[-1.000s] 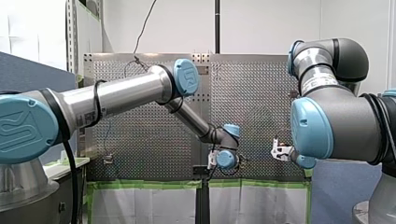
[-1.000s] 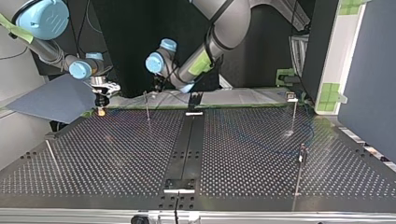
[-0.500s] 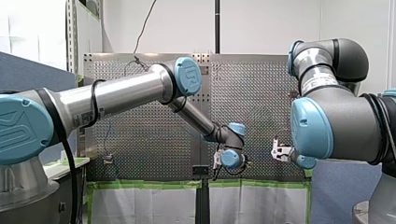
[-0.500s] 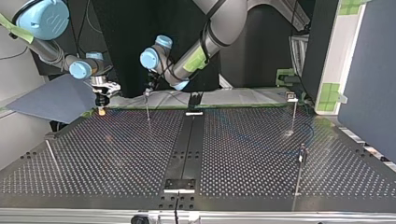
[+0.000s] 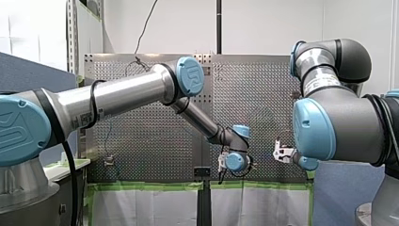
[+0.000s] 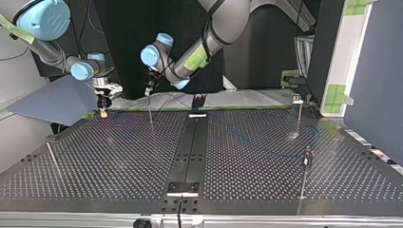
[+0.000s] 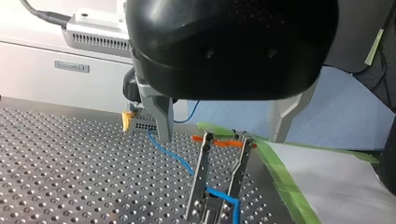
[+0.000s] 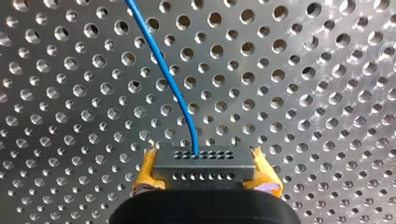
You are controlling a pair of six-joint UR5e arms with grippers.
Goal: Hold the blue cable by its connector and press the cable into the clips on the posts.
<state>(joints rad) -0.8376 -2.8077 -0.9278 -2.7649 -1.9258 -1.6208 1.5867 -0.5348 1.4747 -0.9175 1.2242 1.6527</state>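
Note:
The blue cable [image 8: 163,70] leaves a grey connector [image 8: 201,164], and my right gripper [image 8: 203,179] is shut on that connector with its yellow pads [image 8: 145,175]. In the left wrist view the blue cable [image 7: 170,153] runs over the perforated table to the foot of a post [image 7: 201,179] topped by an orange clip [image 7: 219,141]. My left gripper [image 7: 223,133] hangs open just above that clip, its metal fingers [image 7: 161,116] on either side and apart from it. In the top view my left gripper [image 6: 148,89] is over this post [image 6: 150,109], with my right gripper [image 6: 102,110] off to the view's left.
More thin posts stand on the table [image 6: 119,161]: one at the top view's far right [image 6: 299,114], one nearer on the right [image 6: 306,164], one at the left edge [image 6: 53,159]. Green tape [image 7: 280,182] edges the table beside the clip post. A black rail [image 6: 187,152] runs down the middle.
My left arm has swung toward the top view's left and brought its open gripper over the clip post. My right gripper has stayed still with the connector.

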